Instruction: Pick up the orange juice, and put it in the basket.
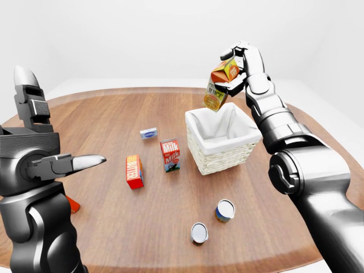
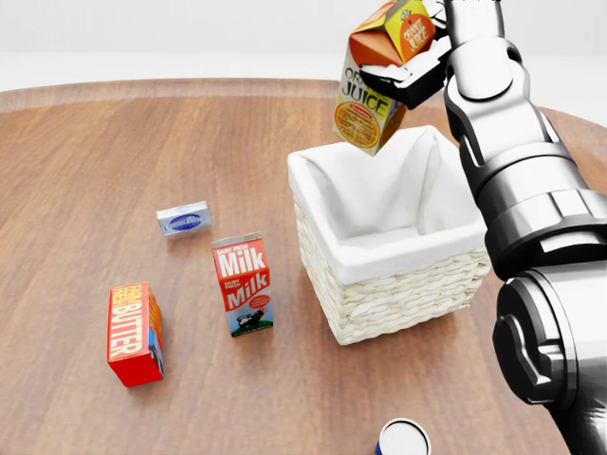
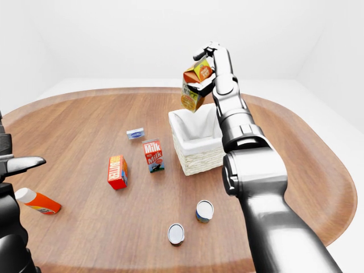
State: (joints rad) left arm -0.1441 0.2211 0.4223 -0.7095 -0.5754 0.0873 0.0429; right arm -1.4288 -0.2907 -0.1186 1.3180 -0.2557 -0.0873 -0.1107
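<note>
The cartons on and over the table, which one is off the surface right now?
The orange juice carton. The right hand holds it tilted in the air above the basket, while the milk carton and butter box rest on the table.

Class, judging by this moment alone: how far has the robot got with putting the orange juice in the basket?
Done: the orange juice is picked up, clear of the table, gripped near its top by the right robot hand. In hand: the carton hangs tilted above the top edge of the basket in the head view. Left: lowering it inside the white liner and letting go. The left robot hand is open and holds nothing.
</note>
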